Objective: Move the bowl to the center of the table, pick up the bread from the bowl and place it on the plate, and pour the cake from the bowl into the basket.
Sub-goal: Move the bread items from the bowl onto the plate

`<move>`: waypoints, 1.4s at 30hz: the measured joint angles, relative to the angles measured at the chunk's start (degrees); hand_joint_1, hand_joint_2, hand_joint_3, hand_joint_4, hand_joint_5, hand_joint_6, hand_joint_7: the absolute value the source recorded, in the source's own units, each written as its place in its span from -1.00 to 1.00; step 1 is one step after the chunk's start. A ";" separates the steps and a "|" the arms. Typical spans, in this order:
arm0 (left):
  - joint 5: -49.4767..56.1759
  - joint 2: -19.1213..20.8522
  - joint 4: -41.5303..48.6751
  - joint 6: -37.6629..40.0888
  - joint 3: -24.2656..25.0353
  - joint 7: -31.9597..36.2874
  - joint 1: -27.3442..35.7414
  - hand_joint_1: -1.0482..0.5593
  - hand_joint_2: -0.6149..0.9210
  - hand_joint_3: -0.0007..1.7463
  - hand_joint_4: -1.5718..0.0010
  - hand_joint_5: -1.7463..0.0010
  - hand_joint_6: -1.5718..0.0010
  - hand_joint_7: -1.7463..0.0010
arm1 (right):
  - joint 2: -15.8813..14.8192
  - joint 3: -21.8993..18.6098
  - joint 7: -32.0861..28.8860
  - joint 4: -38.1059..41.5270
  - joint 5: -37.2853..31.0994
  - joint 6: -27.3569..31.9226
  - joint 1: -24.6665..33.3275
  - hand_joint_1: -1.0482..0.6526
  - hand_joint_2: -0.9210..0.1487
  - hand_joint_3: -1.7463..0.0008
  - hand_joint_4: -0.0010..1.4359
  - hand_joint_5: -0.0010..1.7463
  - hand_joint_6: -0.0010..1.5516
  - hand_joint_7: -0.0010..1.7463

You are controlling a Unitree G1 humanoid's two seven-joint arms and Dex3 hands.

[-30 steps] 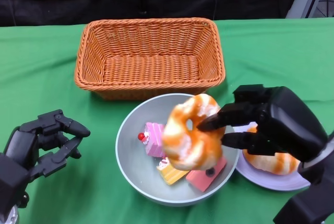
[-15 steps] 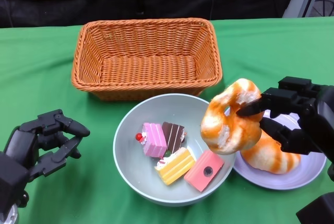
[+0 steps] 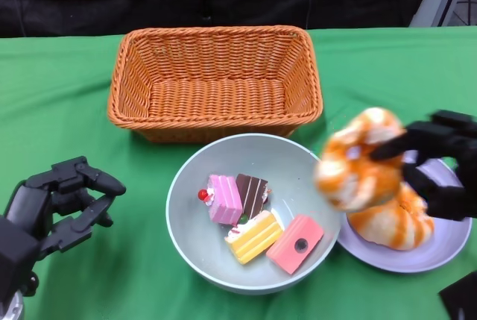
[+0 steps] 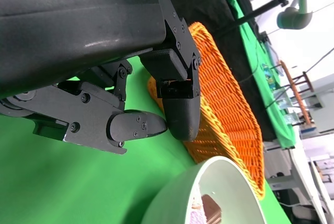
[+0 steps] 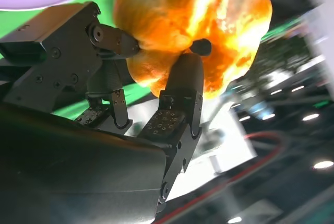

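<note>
A grey-green bowl (image 3: 195,249) sits at lower centre of the head view, holding four cake pieces (image 3: 255,219): pink, brown, yellow and red. Behind it stands an orange wicker basket (image 3: 215,81). At right, an orange-glazed ring of bread (image 3: 356,162) hangs blurred above a lilac plate (image 3: 406,259) bearing another bread (image 3: 395,221).

You see the head view bright and evenly lit, with only soft shadows on the green desk (image 3: 59,96), but the bread (image 3: 358,163) is smeared by motion blur. In the right wrist view the background is out of focus, with ceiling lights as blurred spots. The left wrist view is sharp near its fingers (image 4: 180,106) and hazy far away.
</note>
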 measured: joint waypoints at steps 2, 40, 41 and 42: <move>0.02 -0.02 0.19 0.00 -0.06 0.00 -0.28 0.12 1.00 -0.54 -0.04 -0.54 -0.04 -0.20 | -0.02 -0.07 -0.11 0.15 0.01 0.00 0.13 0.39 -0.03 -0.33 0.07 0.67 0.14 0.24; 0.00 0.39 1.56 -0.20 0.22 -0.66 -1.20 0.10 0.98 -0.51 0.01 -0.63 -0.02 -0.25 | -2.24 1.53 4.33 12.81 1.90 13.66 -2.28 0.34 -0.87 0.60 0.00 0.51 0.30 -0.29; 0.01 0.39 1.56 -0.24 0.22 -0.66 -1.22 0.10 0.98 -0.51 0.00 -0.63 -0.02 -0.25 | -2.24 2.10 5.26 13.67 2.25 14.09 -2.97 0.34 -0.92 0.66 0.00 0.49 0.31 -0.31; 0.01 0.39 1.56 -0.27 0.21 -0.66 -1.23 0.10 0.97 -0.51 0.00 -0.63 -0.02 -0.25 | -2.24 2.53 6.16 14.69 2.68 14.53 -3.64 0.33 -0.96 0.70 -0.01 0.48 0.31 -0.33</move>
